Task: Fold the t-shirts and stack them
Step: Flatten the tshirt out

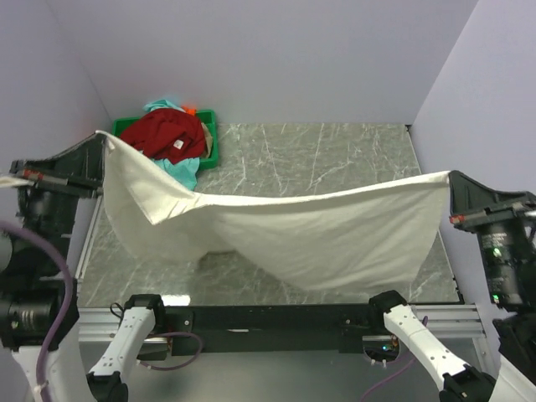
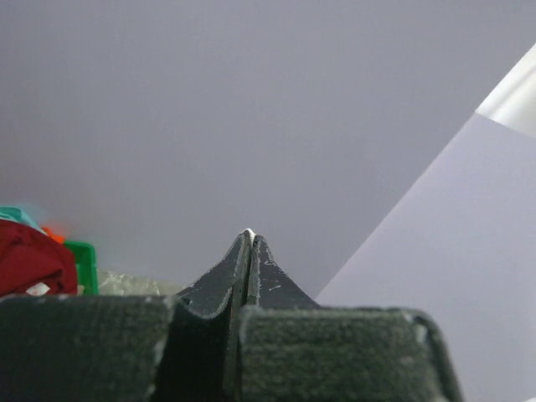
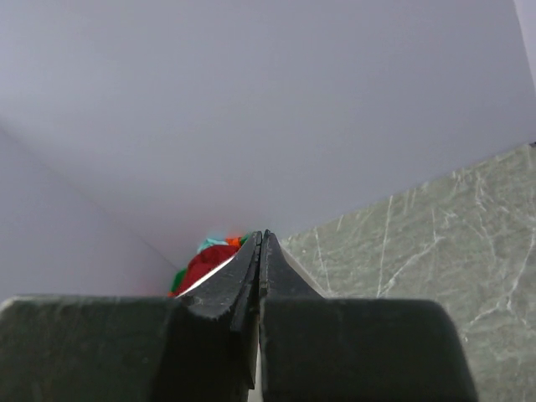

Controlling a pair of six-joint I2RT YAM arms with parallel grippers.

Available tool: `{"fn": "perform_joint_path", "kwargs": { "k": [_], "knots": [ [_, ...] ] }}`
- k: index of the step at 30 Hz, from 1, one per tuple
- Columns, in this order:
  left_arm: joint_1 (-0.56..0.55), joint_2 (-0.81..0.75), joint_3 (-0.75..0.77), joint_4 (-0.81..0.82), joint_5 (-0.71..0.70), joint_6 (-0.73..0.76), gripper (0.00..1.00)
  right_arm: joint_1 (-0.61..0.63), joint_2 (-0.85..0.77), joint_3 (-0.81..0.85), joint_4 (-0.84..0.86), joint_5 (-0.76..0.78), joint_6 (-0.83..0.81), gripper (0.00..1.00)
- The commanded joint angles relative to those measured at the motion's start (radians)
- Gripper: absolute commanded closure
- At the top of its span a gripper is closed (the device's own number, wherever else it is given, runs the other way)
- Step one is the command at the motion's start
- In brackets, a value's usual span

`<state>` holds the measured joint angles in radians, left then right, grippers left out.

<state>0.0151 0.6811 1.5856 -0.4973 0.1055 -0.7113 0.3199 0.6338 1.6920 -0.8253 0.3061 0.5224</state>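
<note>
Cream-white shirt (image 1: 285, 226): It hangs in the air between the two pincers, over the near part of the table. The middle sags low. On the left a flap is folded over. I cannot tell if the bottom touches the table.
Right pincer (image 1: 452, 177): Its tips are pressed together. They pinch the right end of the cream-white shirt, just past the right side of the table.
Left pincer (image 1: 102, 136): Its tips are pressed together too. They pinch the left end of the shirt, a bit farther back. A thin white bit of cloth peeks out at the tips in its own wrist view.
Table (image 1: 335, 155): Grey stone look, bare behind the shirt.
Green bin (image 1: 209, 126): It sits in the far left corner. The dark red shirt (image 1: 165, 134) is on top, the teal shirt (image 1: 182, 170) hangs out the front, and a bit of the orange shirt (image 1: 191, 110) shows at the back.
Step now: I think the shirt is being spread so it can lie flat.
How to do it well: Pull the ends apart gently until the sag goes. Hold both pincers level. Lower them together, bottom edge first. Shake out the folded flap. Let go only when the shirt is flat.
How far along: Early, I think. Three shirts wait in the bin.
</note>
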Motion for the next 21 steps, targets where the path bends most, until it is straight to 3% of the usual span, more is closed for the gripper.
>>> {"fn": "perform_joint_path", "kwargs": {
  "k": [1,8,11,16,21],
  "knots": [
    [0.000,0.138,-0.064,0.091,0.086,-0.014,1.00,-0.005,0.109,-0.082,0.083,0.042,-0.041,1.00],
    [-0.009,0.441,-0.084,0.221,0.158,-0.002,1.00,-0.016,0.263,-0.153,0.207,0.136,-0.084,1.00],
    [-0.078,0.523,-0.033,0.235,0.132,0.013,0.99,-0.044,0.326,-0.126,0.233,0.130,-0.096,1.00],
    [-0.153,0.537,0.063,0.249,0.063,0.047,1.00,-0.071,0.376,-0.051,0.242,0.107,-0.113,1.00],
    [-0.178,0.433,0.091,0.252,0.036,0.058,1.00,-0.071,0.302,-0.045,0.267,0.079,-0.134,1.00]
  ]
}}
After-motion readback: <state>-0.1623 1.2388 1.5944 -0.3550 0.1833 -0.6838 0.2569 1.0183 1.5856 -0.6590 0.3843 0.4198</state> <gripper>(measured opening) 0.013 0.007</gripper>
